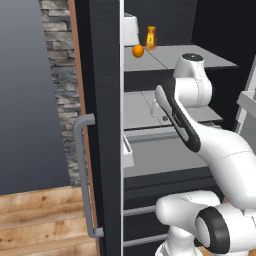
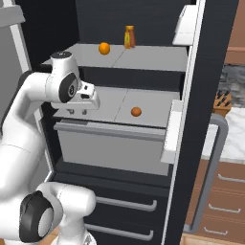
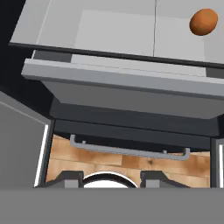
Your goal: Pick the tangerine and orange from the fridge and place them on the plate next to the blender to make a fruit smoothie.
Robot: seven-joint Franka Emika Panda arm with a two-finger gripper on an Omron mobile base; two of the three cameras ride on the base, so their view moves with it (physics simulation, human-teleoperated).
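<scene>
My hand is at the open fridge [image 2: 201, 119], hovering over the middle shelf, nothing in its grip.

My fingers [image 3: 111, 177] are spread apart and empty, tips poking up at the bottom of the hand view, above the front edge of the middle shelf [image 2: 148, 103]. One orange fruit [image 2: 136, 112] sits on that same shelf, off toward the fridge's door side, well apart from my hand. A second, brighter orange fruit [image 2: 104, 48] rests on the shelf above [image 2: 153, 57], just beside a small yellow bottle [image 2: 129, 37]. Below the middle shelf, the grey drawer [image 2: 110, 148] juts forward. Which fruit is the tangerine, I cannot tell.
</scene>
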